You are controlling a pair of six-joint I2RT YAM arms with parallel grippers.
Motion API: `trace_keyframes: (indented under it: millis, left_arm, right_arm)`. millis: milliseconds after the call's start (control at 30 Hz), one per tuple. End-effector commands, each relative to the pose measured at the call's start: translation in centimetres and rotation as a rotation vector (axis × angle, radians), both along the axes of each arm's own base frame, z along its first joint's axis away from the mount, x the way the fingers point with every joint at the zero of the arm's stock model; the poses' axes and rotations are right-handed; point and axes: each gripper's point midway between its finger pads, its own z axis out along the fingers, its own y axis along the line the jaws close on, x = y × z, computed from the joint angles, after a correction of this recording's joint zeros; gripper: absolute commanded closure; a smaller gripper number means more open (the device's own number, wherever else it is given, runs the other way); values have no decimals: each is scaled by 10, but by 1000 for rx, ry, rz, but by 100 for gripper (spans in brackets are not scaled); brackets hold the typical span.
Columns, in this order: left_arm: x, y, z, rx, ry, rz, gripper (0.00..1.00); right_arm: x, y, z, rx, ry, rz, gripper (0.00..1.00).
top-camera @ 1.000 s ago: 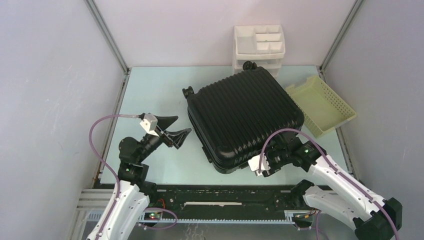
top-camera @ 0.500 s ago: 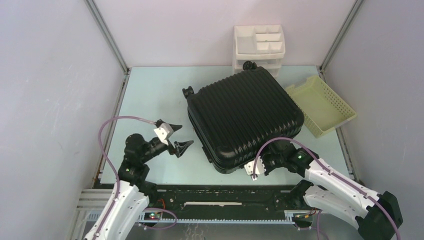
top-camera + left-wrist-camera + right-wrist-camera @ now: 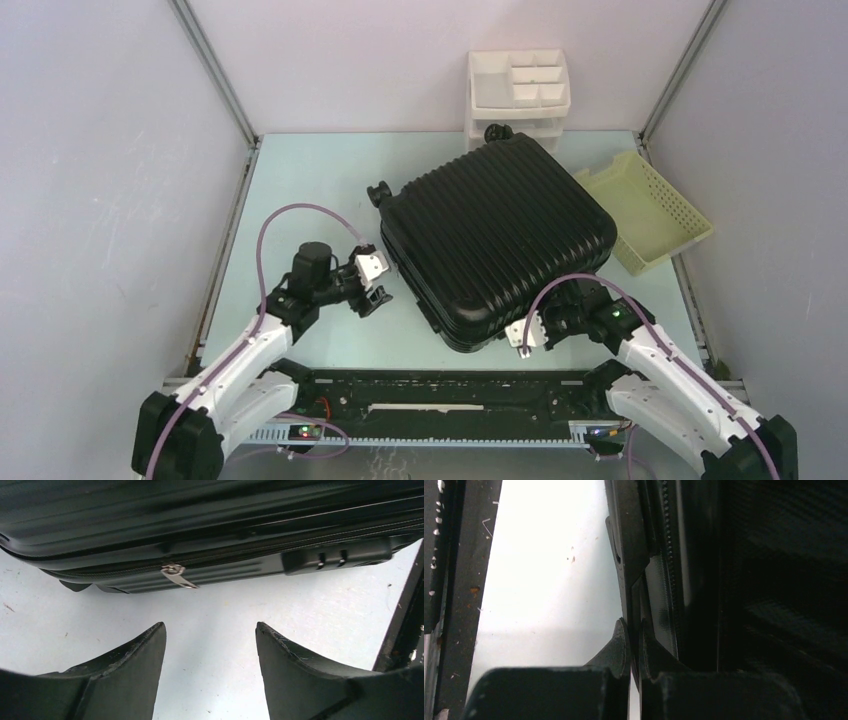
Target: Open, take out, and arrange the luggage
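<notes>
So the luggage (image 3: 500, 235) is lying flat and closed on the worktop (image 3: 300, 190), ribbed shell facing up. It's turned at an angle, so one corner points back toward the arm bases. Two of its small wheels (image 3: 378, 192) show, one at the left corner and one at the far corner. A white drawer organizer (image 3: 518, 95) sits right behind that far corner. A pale yellow basket (image 3: 650, 210) is just beside the right-hand corner (can't tell if the two actually touch).

The left fingers (image 3: 372, 295) are down low by the left side of the luggage. They're spread open, with nothing between them but bare worktop. From the left wrist view, a silver zipper pull (image 3: 177, 576) hangs off the zip line straight ahead of the gap, a bit apart from the tips. A lock block (image 3: 337, 559) sits further right along the same edge.

The right fingers (image 3: 631, 630) are at the near corner, closed all the way together. They're tucked tight against the shell edge, right next to the zipper teeth (image 3: 667, 555). That view is really dark, so I can't tell whether anything is pinched between them.
</notes>
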Motion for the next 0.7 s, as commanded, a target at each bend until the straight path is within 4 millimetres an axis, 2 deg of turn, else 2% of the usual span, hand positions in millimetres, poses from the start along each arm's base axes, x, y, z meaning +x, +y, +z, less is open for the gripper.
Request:
trace_keyframes:
  millis: [0,167,333,533,667]
  left_arm:
    - [29,-16,35,-45,-131,-11,31]
    - [30,-39,41,-99,-169,-18,33]
    - [31,-53,44,-190,-199,58,34]
    - [26,-53,50,-304,-186,135,34]
    - [15,-49,34,-316,-169,170,34]
  right_arm:
    - [-8,-26,-7,-33,56,-62,100]
    - [-5,-35,-7,-14,65,-79,100]
    - [-7,-41,-5,12,83,-82,100]
    - [-6,-50,-4,13,81,-92,100]
    - [-9,-55,-2,29,88,-90,100]
